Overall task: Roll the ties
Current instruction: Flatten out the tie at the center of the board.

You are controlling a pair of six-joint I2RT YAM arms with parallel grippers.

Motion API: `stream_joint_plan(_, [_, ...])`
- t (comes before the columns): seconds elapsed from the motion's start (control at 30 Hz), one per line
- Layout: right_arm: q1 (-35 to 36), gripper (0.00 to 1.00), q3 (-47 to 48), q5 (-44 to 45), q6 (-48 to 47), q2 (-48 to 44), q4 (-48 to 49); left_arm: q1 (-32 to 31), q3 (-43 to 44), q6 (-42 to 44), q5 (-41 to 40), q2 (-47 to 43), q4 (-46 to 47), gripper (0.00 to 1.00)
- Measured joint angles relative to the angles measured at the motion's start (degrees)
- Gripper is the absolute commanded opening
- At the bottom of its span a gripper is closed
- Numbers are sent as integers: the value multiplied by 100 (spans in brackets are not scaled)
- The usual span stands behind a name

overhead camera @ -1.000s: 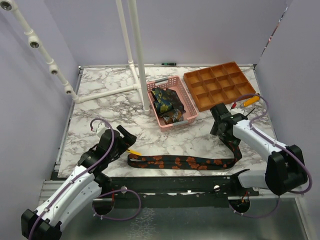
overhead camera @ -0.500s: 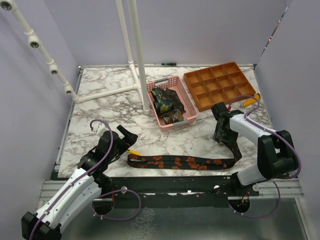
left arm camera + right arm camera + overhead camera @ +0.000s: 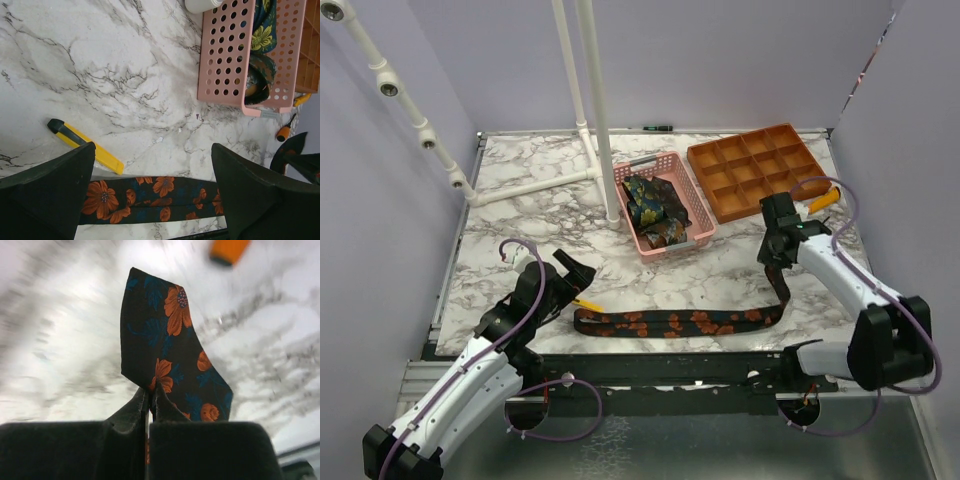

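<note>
A dark tie with orange flowers point(image 3: 670, 323) lies flat along the table's front edge. Its right end bends upward into my right gripper point(image 3: 775, 262). In the right wrist view that gripper point(image 3: 150, 390) is shut on the tie's pointed end point(image 3: 165, 335), which stands up above the fingertips. My left gripper point(image 3: 575, 275) hovers open over the tie's left end. In the left wrist view the tie point(image 3: 155, 197) crosses between the wide-apart fingers point(image 3: 55, 190) of the left gripper point(image 3: 152, 150), untouched. More ties point(image 3: 652, 208), with a yellow-green pattern, lie in the pink basket point(image 3: 692, 192).
A yellow utility knife point(image 3: 85, 145) lies just beyond the tie's left end. An orange compartment tray point(image 3: 760, 168) stands at the back right, with an orange-handled screwdriver point(image 3: 823, 200) beside it. A white pipe stand point(image 3: 595, 110) rises at the left side of the basket.
My right gripper has shut on the tie's right end and lifted it off the table toward the back. The tie's right bend has drawn inward. The left arm has barely moved.
</note>
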Motion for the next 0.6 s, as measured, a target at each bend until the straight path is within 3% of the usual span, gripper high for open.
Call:
stream_joint_plan(0.17, [-129,0,140,-278,-140,-1375,1078,0,66,46,-68,125,2,99])
stream_joint_plan(0.33, [-382,0,111,-855,-103,-2157,2371,0,299,114,-306,192,7,99])
stream_joint_plan(0.47, [-890,0,-50,-1241,63,-2544,3147,0,411,166,-511,15,37,99])
stream_joint_plan(0.6, [-1604,0,-782,-1346,358,-3023,3558,0,400,142,-658,-317,39,99])
